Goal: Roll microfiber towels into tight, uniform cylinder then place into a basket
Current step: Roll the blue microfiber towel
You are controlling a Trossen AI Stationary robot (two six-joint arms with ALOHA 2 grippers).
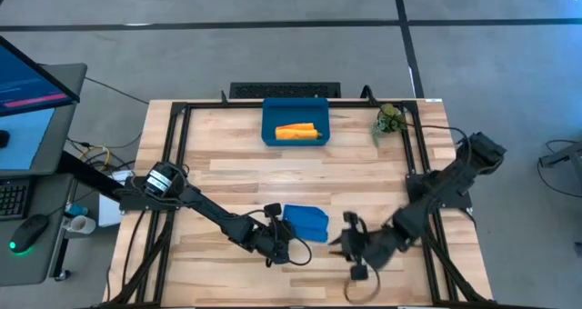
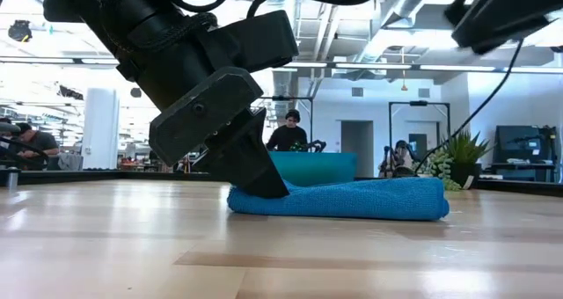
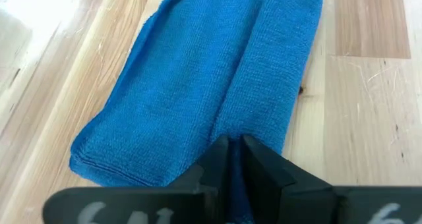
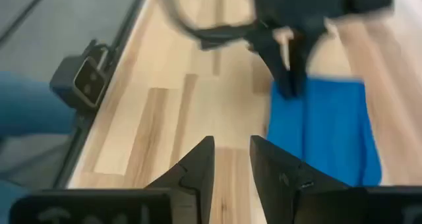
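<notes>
I work over a pale wooden table (image 1: 236, 173) edged by a black frame, standing on a grey concrete floor; level across it I see a bright open room where a person (image 2: 288, 132) sits behind the far edge and another (image 2: 28, 145) sits far off at the left. Off the table's left side stands a desk with a monitor (image 1: 32, 91) and a mouse (image 1: 34, 227). My left gripper (image 1: 280, 245) sits at the near left end of the blue towel (image 1: 306, 223), fingers (image 3: 254, 168) pressed together, pinching the towel's folded edge; the towel lies low on the near middle of the table, folded over lengthwise with one part doubled along its side. At the far edge, in the middle, the basket (image 1: 269, 127) holds two rolled orange towels (image 1: 298, 132), lying across its floor. My right gripper (image 1: 350, 245) hovers just right of the blue towel, apart from it, fingers (image 4: 198, 165) slightly spread and holding nothing. A small green plant (image 1: 391, 120) stands at the far right.
</notes>
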